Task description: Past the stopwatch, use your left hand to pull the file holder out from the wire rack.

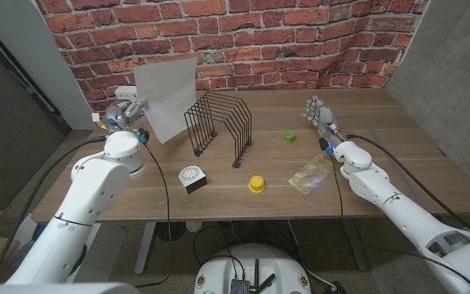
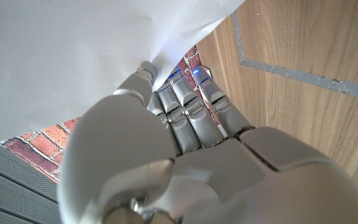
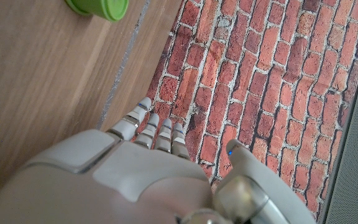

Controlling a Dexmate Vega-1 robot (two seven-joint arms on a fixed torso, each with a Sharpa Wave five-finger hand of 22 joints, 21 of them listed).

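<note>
My left hand [image 1: 126, 113] is holding the file holder [image 1: 168, 97], a thin, flat white sheet with a smooth matte face, and in the left wrist view my pale, glossy fingers [image 2: 188, 109] are pinching its side edge while the sheet [image 2: 98, 50] is fanning out broad above them. The holder is standing lifted above the table, tilted, just beside the wire rack [image 1: 219, 124] and outside its slots. That rack is made of thin black wire bent into a row of arched dividers, sitting on the wooden table [image 1: 398, 155] with its warm brown grain. In front of the rack a small stopwatch [image 1: 192, 177] is resting, round white face on a dark block. Near it are lying a yellow cap-like piece [image 1: 256, 184], a crinkled shiny wrapper [image 1: 312, 175], and a small green round piece [image 1: 289, 137]. My right hand [image 1: 320, 113] is standing with fingers straight, apart and holding nothing, before the rough red brick wall [image 1: 300, 33].
</note>
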